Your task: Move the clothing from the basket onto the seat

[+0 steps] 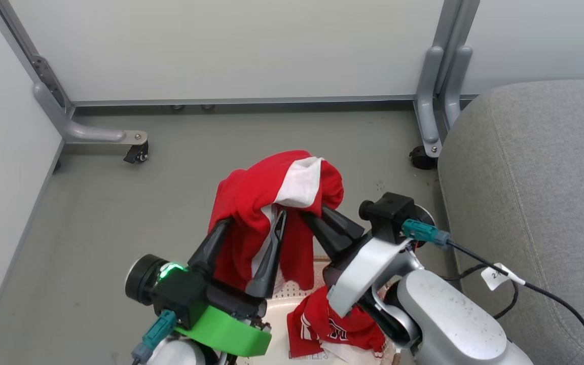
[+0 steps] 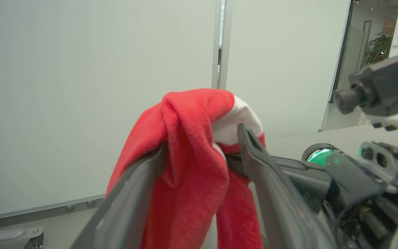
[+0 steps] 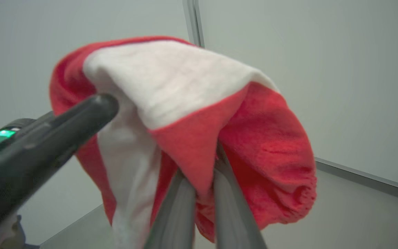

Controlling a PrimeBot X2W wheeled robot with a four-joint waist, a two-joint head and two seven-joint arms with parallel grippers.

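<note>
**Head view**
- Left gripper: fingers spread wide apart and pointing up, gripping nothing; red cloth hangs between them and over the tips.
- Right gripper: fingers together, tips buried in the cloth from the right side.
- Lifted garment: red with a white panel, bunched at the top and hanging in folds. It is held in the air above the basket, clear of the seat.
- Lettered garment: red with white stripes and navy-and-white letters, crumpled inside the basket, partly behind the right arm.
- Basket: cream and perforated, at the bottom edge between the two arms.
- Seat: grey upholstery at the right, bare except for a black cable with a white tag.
- Floor: grey, bounded by pale partition panels on castered feet.

**Left wrist view**
- Left gripper: jaws parted.
- Lifted garment: draped over one finger and hanging down through the gap; the white patch sits just behind the other finger's tip.

**Right wrist view**
- Right gripper: jaws nearly touching, clamped on a red fold.
- Lifted garment: balloons above and around the fingers, white panel on top.
- One finger of the left gripper: reaches in from the left, its tip against the white cloth.
</note>
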